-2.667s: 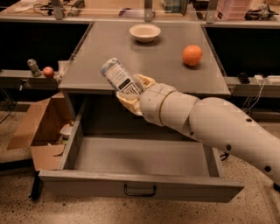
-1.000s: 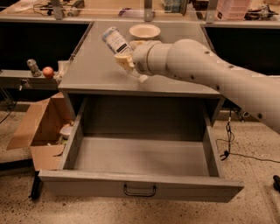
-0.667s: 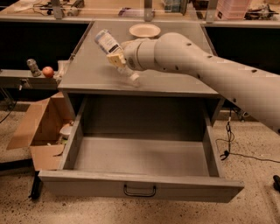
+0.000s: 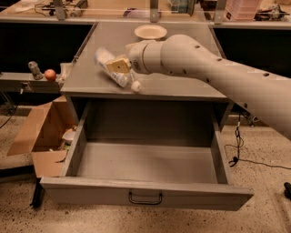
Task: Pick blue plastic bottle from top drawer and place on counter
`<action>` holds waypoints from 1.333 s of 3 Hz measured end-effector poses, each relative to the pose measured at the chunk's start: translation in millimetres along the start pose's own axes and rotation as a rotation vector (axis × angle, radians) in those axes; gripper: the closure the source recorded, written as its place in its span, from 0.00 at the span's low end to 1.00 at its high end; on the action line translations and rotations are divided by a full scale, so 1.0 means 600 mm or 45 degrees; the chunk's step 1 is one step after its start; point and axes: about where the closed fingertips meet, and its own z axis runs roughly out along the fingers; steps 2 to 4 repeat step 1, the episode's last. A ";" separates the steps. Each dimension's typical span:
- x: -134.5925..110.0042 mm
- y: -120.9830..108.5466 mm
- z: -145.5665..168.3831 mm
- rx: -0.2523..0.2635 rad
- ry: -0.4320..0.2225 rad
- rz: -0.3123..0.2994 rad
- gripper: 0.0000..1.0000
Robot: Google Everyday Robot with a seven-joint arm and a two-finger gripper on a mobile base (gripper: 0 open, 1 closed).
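You have a speckled terrazzo floor [image 4: 268,182] at both sides. Left: open cardboard box [image 4: 38,132] standing on it, flaps out. Right: black cable [image 4: 237,139] trailing down to the floor. Rear: tan wooden worktop [image 4: 113,6] along the top edge, dark recesses beneath. Low grey shelf [image 4: 18,83] at left carries a small red ball [image 4: 50,74]. Gripper [image 4: 117,68]: right of that shelf, open by the blue plastic bottle [image 4: 126,81].

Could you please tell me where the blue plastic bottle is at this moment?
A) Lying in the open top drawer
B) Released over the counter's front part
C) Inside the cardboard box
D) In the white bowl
B: the gripper has released the blue plastic bottle, tilted cap-down, over the counter.
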 end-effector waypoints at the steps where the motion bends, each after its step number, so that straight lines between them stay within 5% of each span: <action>1: 0.000 0.000 0.000 0.000 0.000 0.000 0.00; 4: 0.000 0.000 0.000 0.000 0.000 0.000 0.00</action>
